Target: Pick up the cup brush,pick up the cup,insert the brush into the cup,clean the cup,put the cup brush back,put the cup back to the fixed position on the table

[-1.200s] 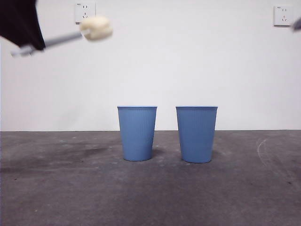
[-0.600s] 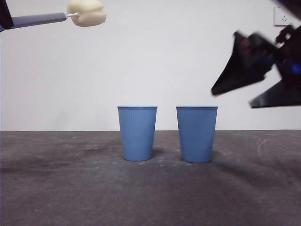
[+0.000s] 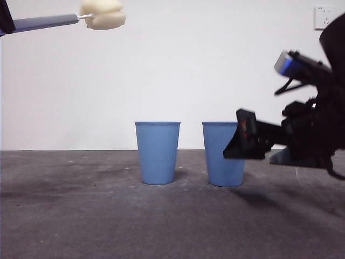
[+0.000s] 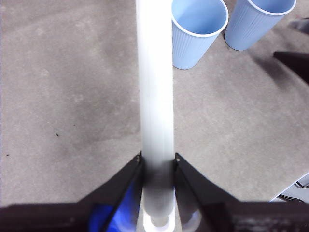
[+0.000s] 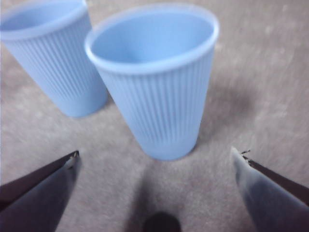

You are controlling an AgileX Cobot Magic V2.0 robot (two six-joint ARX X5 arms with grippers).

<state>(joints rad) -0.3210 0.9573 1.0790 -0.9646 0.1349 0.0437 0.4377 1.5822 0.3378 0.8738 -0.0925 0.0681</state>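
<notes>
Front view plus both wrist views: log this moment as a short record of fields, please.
left gripper: shut on the grey-handled cup brush, cream sponge head held high
right gripper: open, low, lined up on the nearer ribbed blue plastic cup, not touching
second blue cup: upright beside it, apart
table: dark grey, both cups standing on it

The left gripper point(image 4: 157, 162) is raised with jaws clamped, while the right gripper point(image 5: 154, 166) sits low, jaws wide apart.
</notes>
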